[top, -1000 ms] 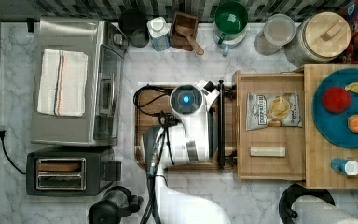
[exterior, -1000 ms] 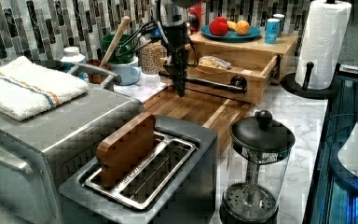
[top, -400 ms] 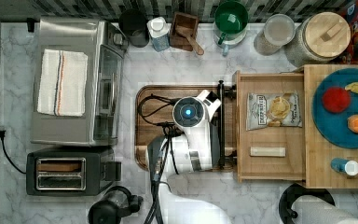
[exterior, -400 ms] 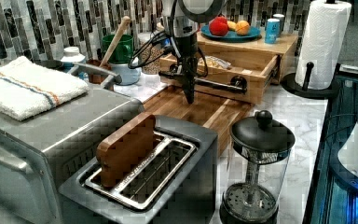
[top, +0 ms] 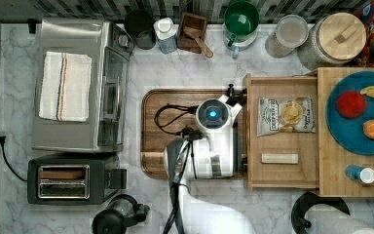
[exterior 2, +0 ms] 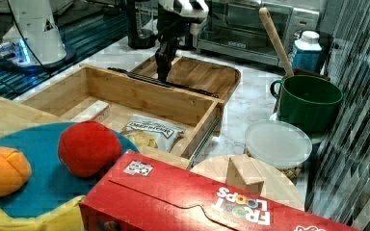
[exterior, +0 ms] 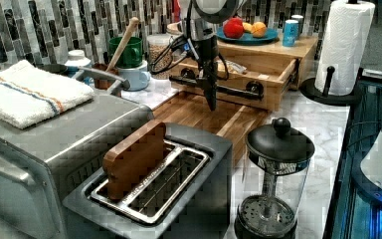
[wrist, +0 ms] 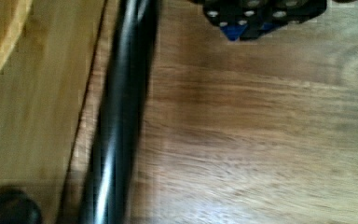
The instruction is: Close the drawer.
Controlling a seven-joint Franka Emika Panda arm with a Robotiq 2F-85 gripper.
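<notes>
The drawer (top: pixel 282 170), pulled open from the block toward the top view's left, presents its black handle bar (exterior: pixel 219 87) crosswise just beside the gripper (exterior: pixel 210 102), whose fingers are closed, above the brown tray (top: pixel 151 126).

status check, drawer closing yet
Gripper low beside the drawer's black handle. Drawer wide open, chip bag inside. Nothing blocking.

A white grey-veined marble countertop (top: pixel 141 68) carried everything. A dark brown rounded-corner wooden tray (top: pixel 163 105) lay at its centre in the top view, a steel toaster oven (top: pixel 80 85) at nine o'clock, a black two-slot toaster (top: pixel 70 178) at eight, a green mug (top: pixel 241 22) at twelve.
</notes>
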